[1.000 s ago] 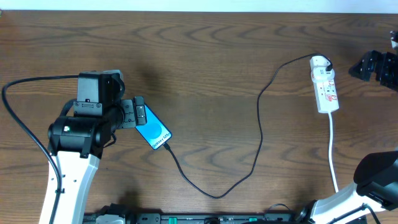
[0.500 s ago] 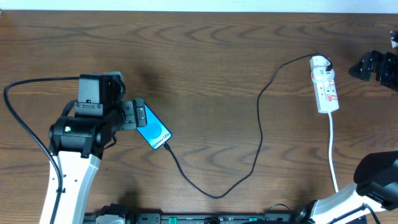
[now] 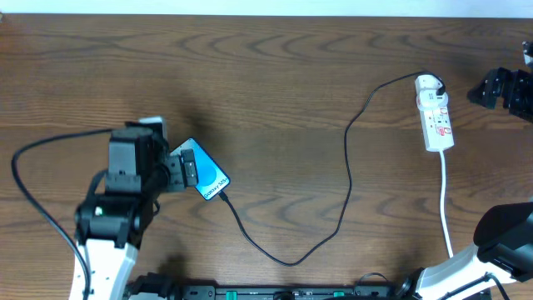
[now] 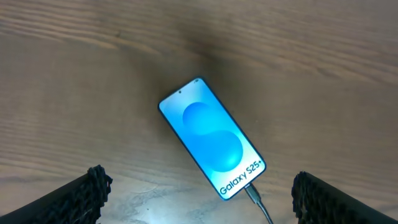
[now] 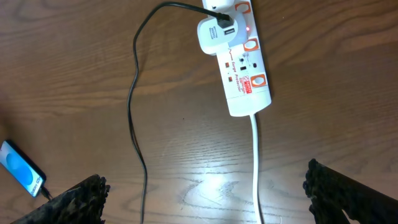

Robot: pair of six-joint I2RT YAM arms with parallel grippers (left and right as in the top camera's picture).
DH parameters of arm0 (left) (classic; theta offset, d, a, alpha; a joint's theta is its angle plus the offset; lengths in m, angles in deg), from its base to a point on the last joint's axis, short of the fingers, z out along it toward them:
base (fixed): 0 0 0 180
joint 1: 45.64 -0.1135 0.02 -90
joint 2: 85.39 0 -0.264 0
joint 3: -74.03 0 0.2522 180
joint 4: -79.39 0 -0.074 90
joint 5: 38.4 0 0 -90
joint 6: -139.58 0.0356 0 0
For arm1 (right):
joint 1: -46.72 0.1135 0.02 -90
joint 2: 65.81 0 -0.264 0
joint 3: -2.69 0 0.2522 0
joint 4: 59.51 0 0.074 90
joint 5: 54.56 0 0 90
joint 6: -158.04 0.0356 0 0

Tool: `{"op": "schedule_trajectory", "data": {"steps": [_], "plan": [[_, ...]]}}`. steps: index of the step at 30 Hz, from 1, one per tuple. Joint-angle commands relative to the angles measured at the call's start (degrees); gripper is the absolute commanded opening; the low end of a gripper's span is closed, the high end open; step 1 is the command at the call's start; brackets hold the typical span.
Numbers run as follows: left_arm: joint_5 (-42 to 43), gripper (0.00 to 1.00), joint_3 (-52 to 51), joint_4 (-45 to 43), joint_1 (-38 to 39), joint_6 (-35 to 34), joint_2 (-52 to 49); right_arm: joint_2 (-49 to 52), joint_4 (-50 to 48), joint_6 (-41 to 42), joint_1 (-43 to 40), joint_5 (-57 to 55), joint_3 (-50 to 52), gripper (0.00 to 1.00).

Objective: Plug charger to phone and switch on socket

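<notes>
The phone [image 3: 206,173] lies flat and slanted on the table, its blue screen up; it also shows in the left wrist view [image 4: 211,146]. The black charger cable [image 3: 348,171] has its plug tip [image 4: 252,191] in the phone's lower end. It loops across the table to a white adapter [image 5: 214,34] plugged into the socket [image 3: 435,112]. The socket also shows in the right wrist view [image 5: 242,68]. My left gripper [image 4: 199,186] is open and empty, above the phone's near side. My right gripper [image 5: 202,186] is open and empty, above the table short of the socket.
The socket's white cord [image 3: 447,200] runs toward the front edge at the right. My right arm's base [image 3: 500,233] is at the front right corner. A black cable from my left arm [image 3: 33,175] arcs over the left side of the table.
My left arm has shifted toward the front edge and slightly right, its gripper staying over the phone's upper left end. The phone, cable, socket and right arm have not moved.
</notes>
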Motion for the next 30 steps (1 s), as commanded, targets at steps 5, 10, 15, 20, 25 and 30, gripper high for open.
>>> {"op": "schedule_trajectory", "data": {"steps": [5, 10, 15, 20, 25, 30], "plan": [[-0.7, 0.96, -8.1, -5.3, 0.2, 1.0, 9.0, -0.6, 0.0, 0.3, 0.2, 0.1, -0.9, 0.99], [-0.7, 0.96, -11.0, -6.7, 0.2, 1.0, 14.9, -0.6, 0.0, 0.3, 0.2, 0.1, -0.9, 0.99], [0.0, 0.96, -12.1, -7.1, 0.2, 0.7, 19.9, -0.6, 0.0, 0.3, 0.2, 0.1, -0.9, 0.99], [2.0, 0.96, -12.7, -7.1, 0.2, 0.3, 24.9, -0.6, 0.0, 0.3, 0.2, 0.1, -0.9, 0.99], [2.8, 0.96, -14.9, -8.3, 0.2, 0.3, 29.4, -0.6, 0.0, 0.3, 0.2, 0.1, -0.9, 0.99], [2.9, 0.96, -20.2, -14.4, 0.2, -0.8, 33.6, -0.6, 0.0, 0.3, 0.2, 0.1, -0.9, 0.99]]}}
